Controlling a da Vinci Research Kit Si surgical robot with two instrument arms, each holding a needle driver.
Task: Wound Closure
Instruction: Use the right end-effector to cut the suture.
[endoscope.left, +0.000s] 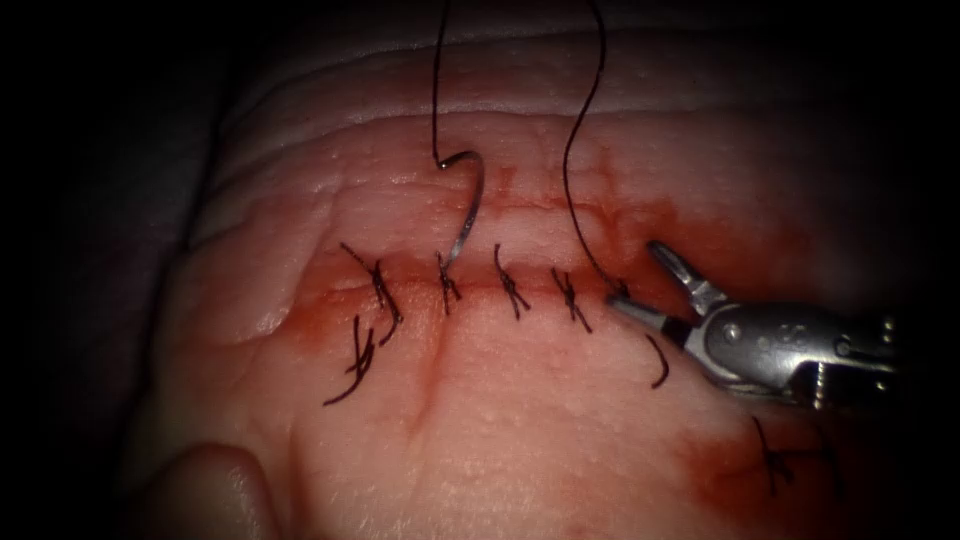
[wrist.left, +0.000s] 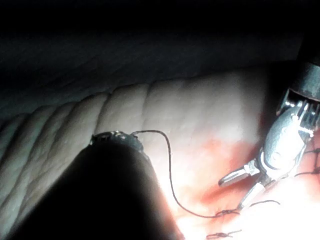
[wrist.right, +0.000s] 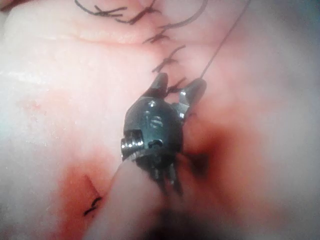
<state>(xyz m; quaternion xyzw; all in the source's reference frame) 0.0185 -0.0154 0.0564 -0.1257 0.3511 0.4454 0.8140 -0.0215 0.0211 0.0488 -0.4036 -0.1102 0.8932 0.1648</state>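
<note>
Right arm's silver needle driver (endoscope.left: 640, 285) comes in from the right of the endoscope view with its two jaws spread apart, gripping nothing that I can see; the lower jaw tip sits at the rightmost knot on the cut and the upper jaw angles up over the red-stained tissue. Curved steel needle (endoscope.left: 468, 205) hangs free above the pale pink pork tissue (endoscope.left: 520, 420), hooked end up, its lower tip down at the cut line beside the second knot from the left; I cannot tell whether that tip is in the tissue or only resting on it. Dark thread (endoscope.left: 438, 80) runs from the needle's upper end straight up out of view, and a second strand (endoscope.left: 580, 130) drops from the top edge to the rightmost knot by the open jaws. Four dark knotted stitches (endoscope.left: 510, 290) cross the horizontal cut (endoscope.left: 330, 280), with loose cut thread ends (endoscope.left: 358, 365) below the leftmost one and a short curl of thread (endoscope.left: 660, 362) just under the right tool. Red fluid (endoscope.left: 740, 460) pools along the cut and at lower right. Needle lies well to the left of the right tool, with open tissue between and below. Left arm's dark tool end (wrist.left: 116, 137) shows in its wrist view with thread trailing from it; I cannot tell how it is set.
</note>
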